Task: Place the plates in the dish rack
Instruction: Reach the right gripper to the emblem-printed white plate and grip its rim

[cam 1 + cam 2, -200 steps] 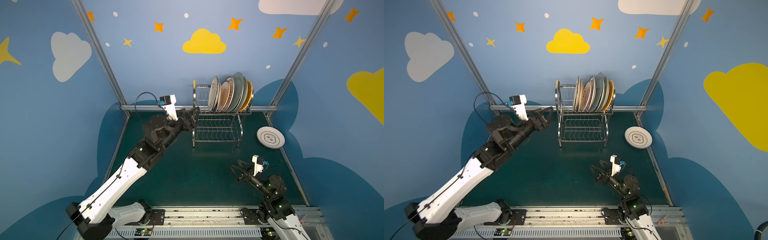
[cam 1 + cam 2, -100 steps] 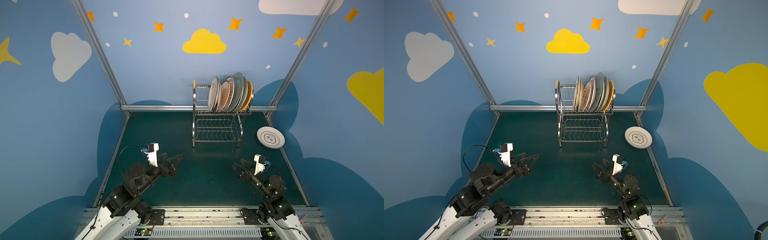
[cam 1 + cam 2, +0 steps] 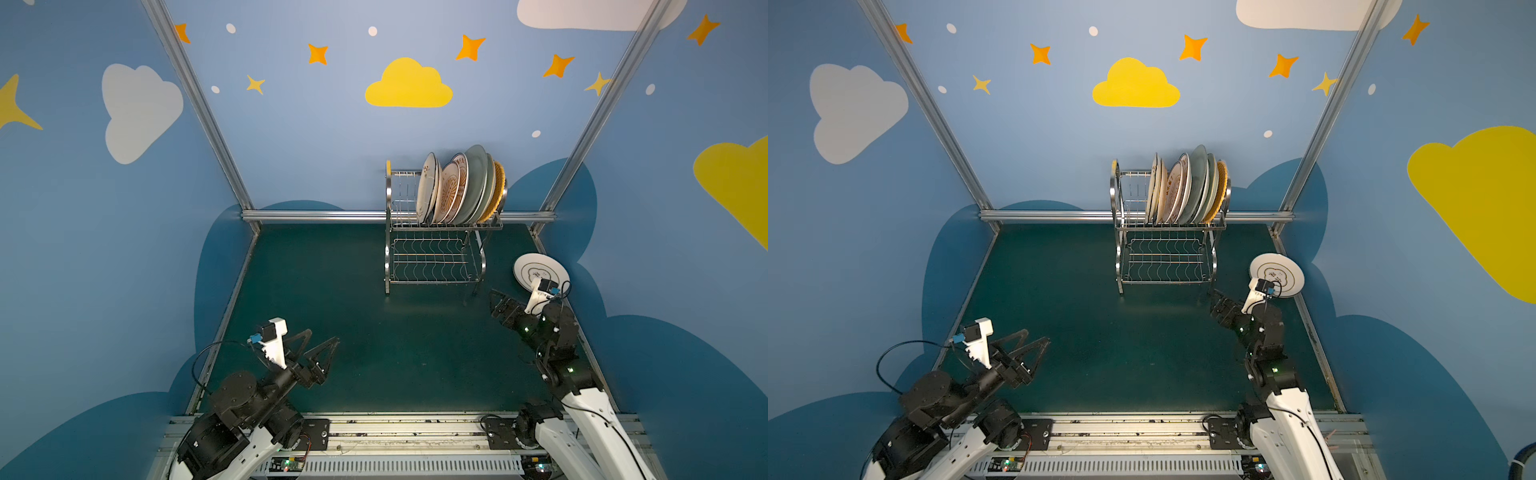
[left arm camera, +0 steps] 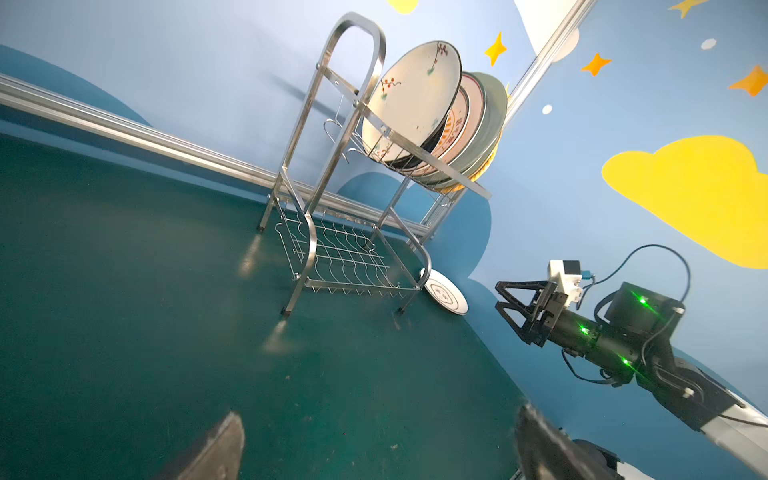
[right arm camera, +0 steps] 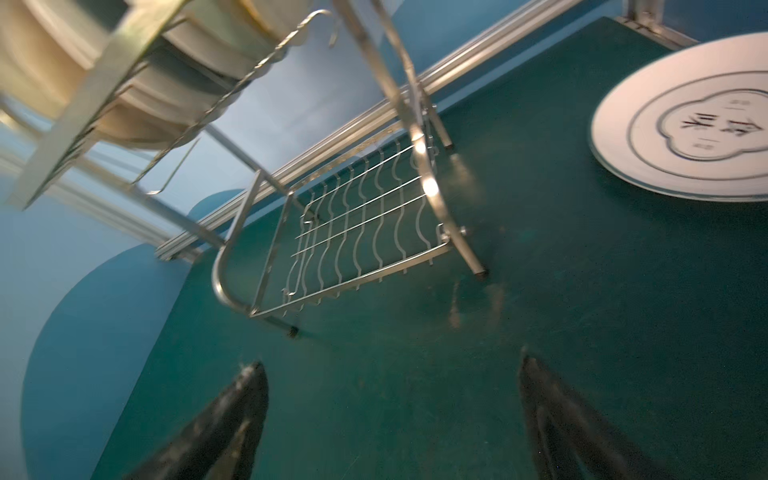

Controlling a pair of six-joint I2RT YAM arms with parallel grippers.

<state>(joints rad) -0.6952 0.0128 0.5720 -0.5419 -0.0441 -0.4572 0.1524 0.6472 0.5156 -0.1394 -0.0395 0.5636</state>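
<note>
In the dish rack (image 3: 388,245), plates (image 3: 451,193) on edge, faces leftward, white plate (image 3: 532,266) flat.

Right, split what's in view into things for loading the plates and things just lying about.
For the job: dish rack; plates standing in its upper tier; white plate lying flat beside the rack; left gripper and right gripper, both open and empty.
Just there: green mat; aluminium rail; painted yellow cloud on the wall.
</note>
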